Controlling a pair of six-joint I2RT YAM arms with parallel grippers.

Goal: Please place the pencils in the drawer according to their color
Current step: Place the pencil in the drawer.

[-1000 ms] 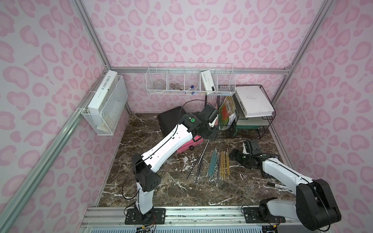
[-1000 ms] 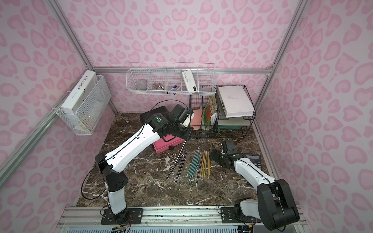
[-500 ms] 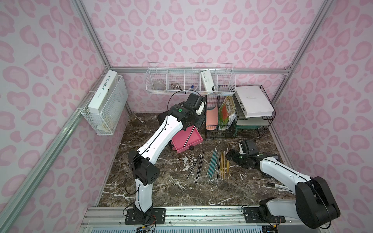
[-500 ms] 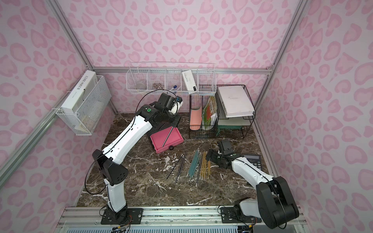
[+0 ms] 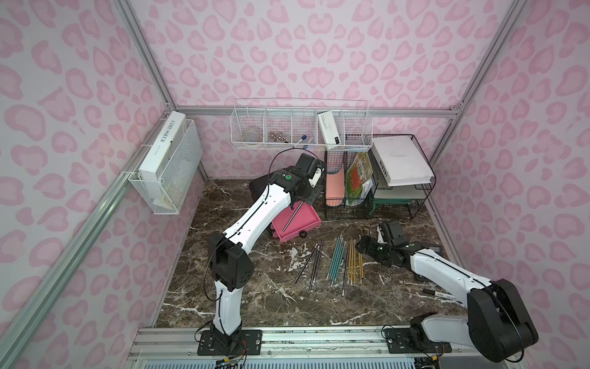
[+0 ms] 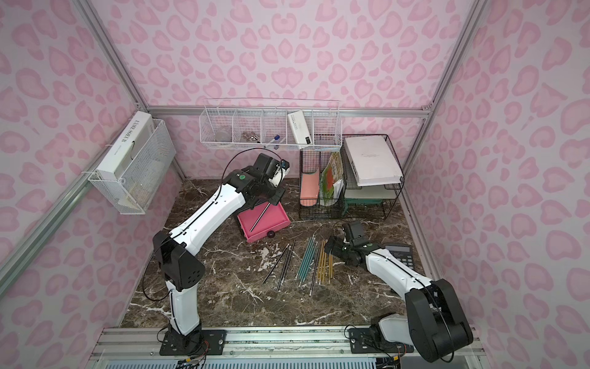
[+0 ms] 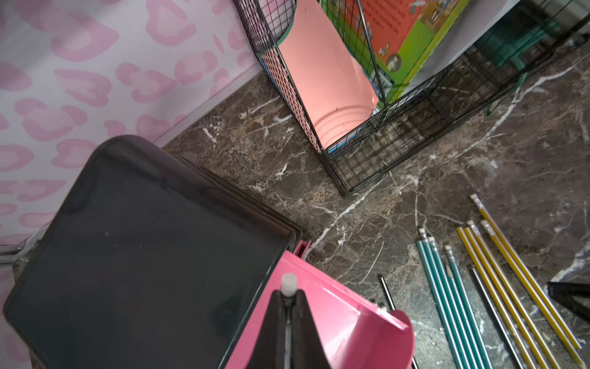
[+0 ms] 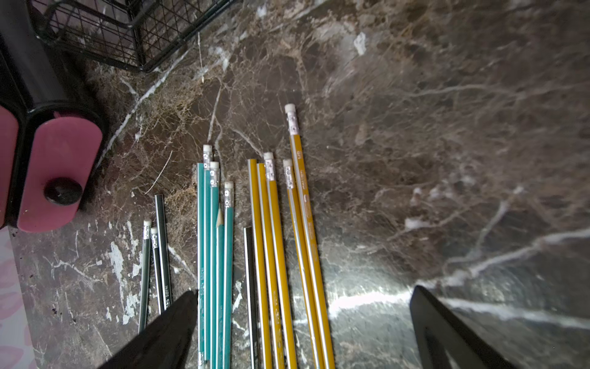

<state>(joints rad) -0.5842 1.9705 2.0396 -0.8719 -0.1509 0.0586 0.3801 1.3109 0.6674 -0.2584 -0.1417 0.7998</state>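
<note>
The drawer cabinet (image 5: 259, 187) is black and stands at the back, with one pink drawer (image 5: 308, 220) pulled out onto the marble. My left gripper (image 5: 299, 199) hangs over this drawer, shut on a black pencil (image 5: 290, 218) that slants down into the tray. In the left wrist view the pencil's white eraser (image 7: 289, 283) sticks out past the closed fingertips (image 7: 274, 306). Black pencils (image 5: 314, 262), teal pencils (image 5: 336, 259) and yellow pencils (image 5: 354, 261) lie in rows on the table. My right gripper (image 5: 361, 246) is open, low beside the yellow ones, with nothing between its fingers (image 8: 182, 313).
A black wire rack (image 5: 376, 179) with folders and books stands right of the drawer. White wire baskets (image 5: 301, 129) hang on the back and left walls. A calculator (image 6: 399, 253) and a marker (image 5: 444, 296) lie near the right arm.
My left gripper swung back from near the wire rack to above the pulled-out drawer, carrying the black pencil. The right gripper crept slightly toward the yellow pencils.
</note>
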